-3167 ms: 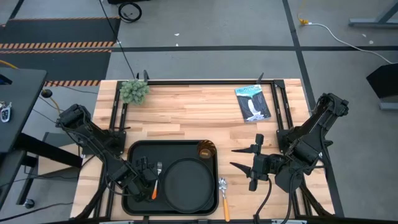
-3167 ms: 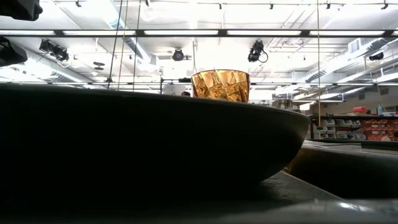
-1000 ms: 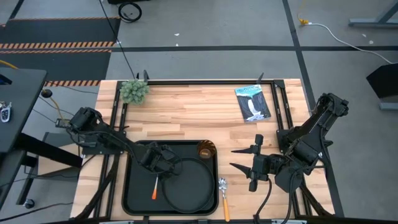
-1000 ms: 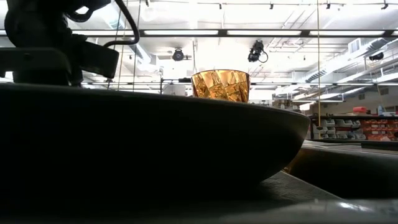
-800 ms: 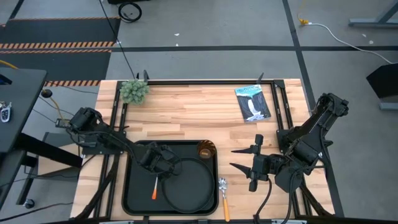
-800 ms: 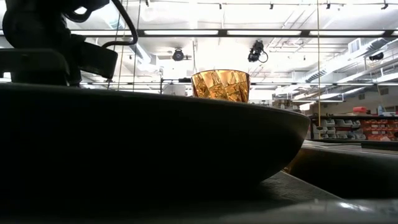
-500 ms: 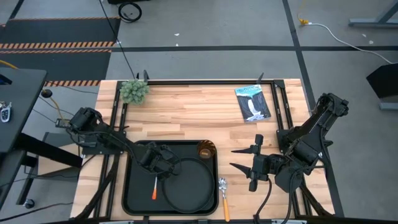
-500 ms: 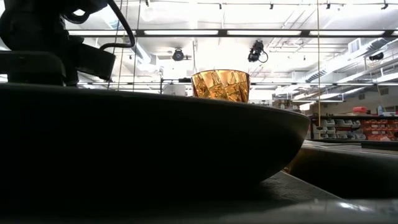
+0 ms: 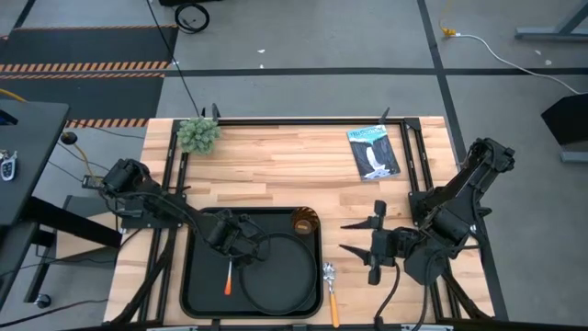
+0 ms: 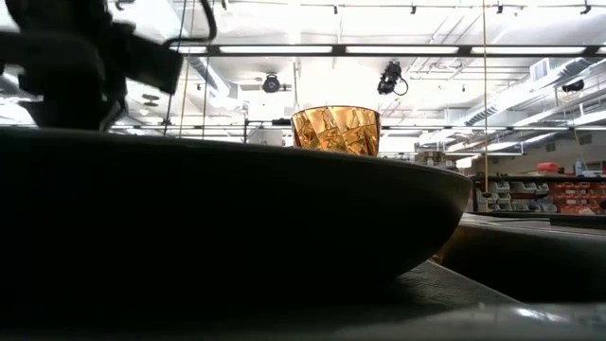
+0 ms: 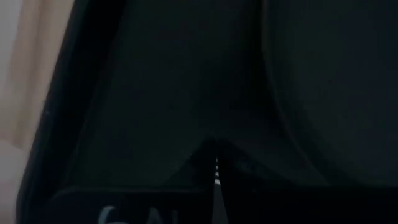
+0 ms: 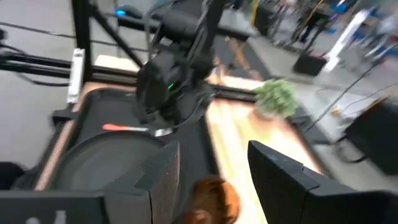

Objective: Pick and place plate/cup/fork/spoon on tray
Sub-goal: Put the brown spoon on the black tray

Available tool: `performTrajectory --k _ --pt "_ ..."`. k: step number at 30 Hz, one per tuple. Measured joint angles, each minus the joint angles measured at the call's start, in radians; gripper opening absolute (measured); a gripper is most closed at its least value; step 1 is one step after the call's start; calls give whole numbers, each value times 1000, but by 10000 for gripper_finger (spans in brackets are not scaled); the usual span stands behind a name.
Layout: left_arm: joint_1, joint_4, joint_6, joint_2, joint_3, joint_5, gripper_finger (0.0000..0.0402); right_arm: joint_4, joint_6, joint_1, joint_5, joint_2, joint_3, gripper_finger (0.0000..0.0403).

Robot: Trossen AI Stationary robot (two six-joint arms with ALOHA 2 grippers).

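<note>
On the far left of the table, as seen from above, we record a small green plant (image 9: 197, 134) at the back corner, well apart from everything else. Next comes the tray (image 9: 196, 285), set at the front edge. Within it, toward its left side, lies the fork (image 9: 229, 274), orange handle nearest the front; a few seconds ago the left gripper (image 9: 231, 237) was low over that handle, and it has since lifted away and moved toward the back of the tray, its fingers now clenched together on nothing. We judge the fork delivered and let go. Beside the fork, filling the tray's right half, sits the plate (image 9: 278, 272), and at the tray's back right corner stands the cup (image 9: 304, 222), which also shows amber above the dark rim in the low view (image 10: 335, 129). Just outside the tray's right rim, on bare wood, lies the spoon (image 9: 331, 291), the one item not yet placed. Further right, the right gripper (image 9: 356, 236) waits with fingers spread wide and empty; it has edged slightly toward the tray within the last second, which we read as the start of a reach for the spoon. Behind it, near the back right, rests a blue booklet (image 9: 374, 152).
</note>
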Motion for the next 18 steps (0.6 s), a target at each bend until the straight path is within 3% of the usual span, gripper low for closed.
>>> performTrajectory --k 5,11,18 --pt "-42 -23 10 0 78 15 22 -16 97 -21 -80 90 0 196" --pt "-82 -6 1 0 128 22 23 -27 224 -32 -321 273 0 196" --pt "-106 4 1 0 136 22 24 -87 425 -86 -477 424 0 196"
